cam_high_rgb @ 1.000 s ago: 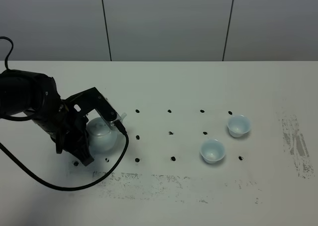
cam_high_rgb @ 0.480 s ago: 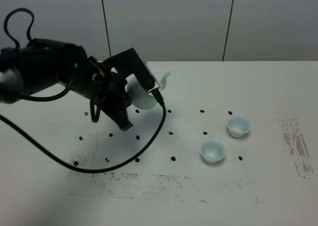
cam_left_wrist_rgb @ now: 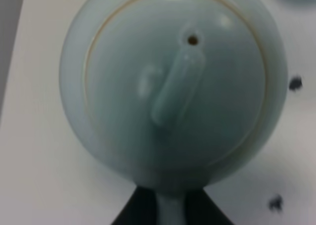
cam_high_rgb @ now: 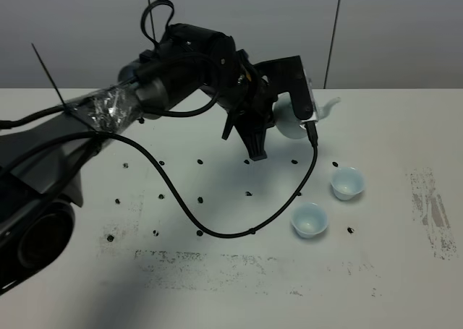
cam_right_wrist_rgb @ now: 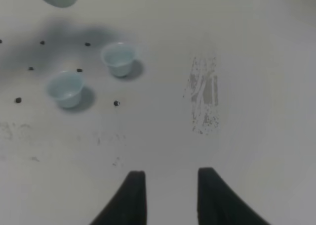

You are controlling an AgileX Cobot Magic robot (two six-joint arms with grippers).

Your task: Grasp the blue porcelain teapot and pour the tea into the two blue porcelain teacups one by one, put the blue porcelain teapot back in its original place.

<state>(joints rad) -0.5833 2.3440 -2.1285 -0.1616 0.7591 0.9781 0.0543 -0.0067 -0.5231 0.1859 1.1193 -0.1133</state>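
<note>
The blue porcelain teapot [cam_high_rgb: 293, 118] hangs in the air above the table, left of and behind the two blue porcelain teacups, its spout pointing right. My left gripper [cam_high_rgb: 278, 123] is shut on its loop handle. In the left wrist view the teapot [cam_left_wrist_rgb: 173, 81] fills the frame, lid on, with the handle running down between the dark fingers of my left gripper [cam_left_wrist_rgb: 170, 212]. One teacup [cam_high_rgb: 346, 183] stands farther back, the other teacup [cam_high_rgb: 309, 220] nearer the front. No tea shows. My right gripper [cam_right_wrist_rgb: 170, 185] is high over the table, its fingers apart with nothing between them.
The white table [cam_high_rgb: 405, 126] carries a grid of black dots and scuffed grey patches [cam_high_rgb: 430, 210] on the right. A black cable [cam_high_rgb: 217, 231] loops down from the left arm onto the table. A grey wall stands behind. The right wrist view shows both teacups [cam_right_wrist_rgb: 118, 59] [cam_right_wrist_rgb: 65, 89].
The left arm lifted the teapot off the table's left side and carried it up, right and back, to a spot near the teacups. The right gripper shows no earlier frame.
</note>
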